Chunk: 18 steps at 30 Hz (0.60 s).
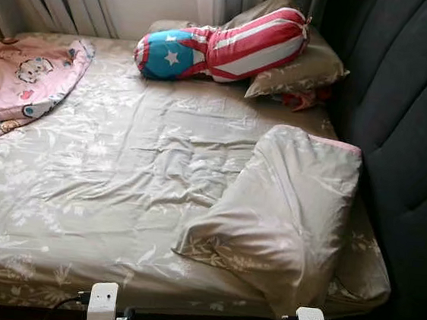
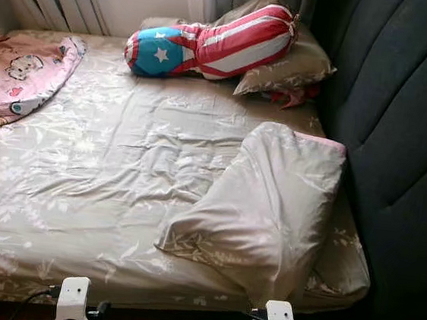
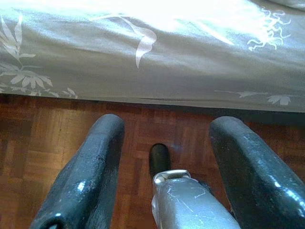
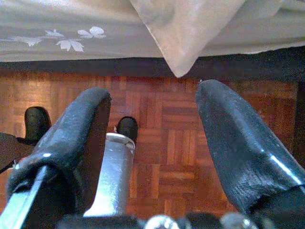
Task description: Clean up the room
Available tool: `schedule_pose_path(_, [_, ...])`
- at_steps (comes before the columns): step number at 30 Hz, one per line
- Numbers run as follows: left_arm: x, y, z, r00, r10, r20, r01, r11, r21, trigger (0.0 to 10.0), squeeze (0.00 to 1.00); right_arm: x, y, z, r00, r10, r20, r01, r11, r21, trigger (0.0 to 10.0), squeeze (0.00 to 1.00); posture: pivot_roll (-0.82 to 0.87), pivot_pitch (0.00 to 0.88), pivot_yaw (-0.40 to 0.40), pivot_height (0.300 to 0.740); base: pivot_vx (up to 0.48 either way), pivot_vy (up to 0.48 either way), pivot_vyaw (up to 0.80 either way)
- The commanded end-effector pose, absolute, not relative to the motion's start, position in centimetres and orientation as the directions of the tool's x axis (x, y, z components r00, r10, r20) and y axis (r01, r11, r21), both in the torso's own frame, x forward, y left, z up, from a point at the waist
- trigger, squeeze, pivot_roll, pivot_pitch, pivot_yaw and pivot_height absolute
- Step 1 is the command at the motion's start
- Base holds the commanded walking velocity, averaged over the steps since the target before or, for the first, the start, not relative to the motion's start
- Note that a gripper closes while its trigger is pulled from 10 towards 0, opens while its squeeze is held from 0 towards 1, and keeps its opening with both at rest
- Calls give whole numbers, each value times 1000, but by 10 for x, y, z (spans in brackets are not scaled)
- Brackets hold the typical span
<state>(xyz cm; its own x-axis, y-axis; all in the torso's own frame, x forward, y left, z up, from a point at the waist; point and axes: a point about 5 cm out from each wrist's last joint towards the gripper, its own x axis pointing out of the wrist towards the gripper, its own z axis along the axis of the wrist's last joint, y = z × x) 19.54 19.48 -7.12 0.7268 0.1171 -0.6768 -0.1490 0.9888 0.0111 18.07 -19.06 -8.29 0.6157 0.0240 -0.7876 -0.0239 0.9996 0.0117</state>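
Fingers (image 3: 90, 167) of both grippers (image 4: 152, 143) spread wide, empty, low over floor (image 3: 57, 138) beside bed (image 1: 119, 181) edge, probably because the arms hang idle; pillow (image 1: 284, 213) overhangs the near corner.

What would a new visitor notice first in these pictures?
A star-and-stripes bolster lies at the far end of the bed, leaning on a beige pillow. Nearer, another pillow slumps by the dark headboard. A pink cartoon blanket covers the far left corner.

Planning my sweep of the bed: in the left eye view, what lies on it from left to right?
Pink cartoon blanket → star-and-stripe bolster → crumpled pillow in a leaf-print case, near the dark headboard. The brown pillow under the bolster overlaps it, so it is left out.
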Motion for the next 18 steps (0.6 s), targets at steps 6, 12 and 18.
schedule_pose_path(6, [187,197,-76,698,130,-704,-151,988,32,10000,0,176,-190,-85,602,23,-798,-21,1000,13,10000,0,-60,120,0,740,0,-339,0])
schedule_pose_path(12, [186,197,-76,696,133,-705,-160,987,28,10000,0,176,-191,-85,602,23,-798,-22,1000,13,10000,0,-60,119,-1,740,0,-149,0])
schedule_pose_path(18, [187,198,-76,702,136,-699,-171,985,20,10000,0,176,-191,-85,603,23,-797,-22,1000,12,10000,0,-61,120,0,740,0,0,0])
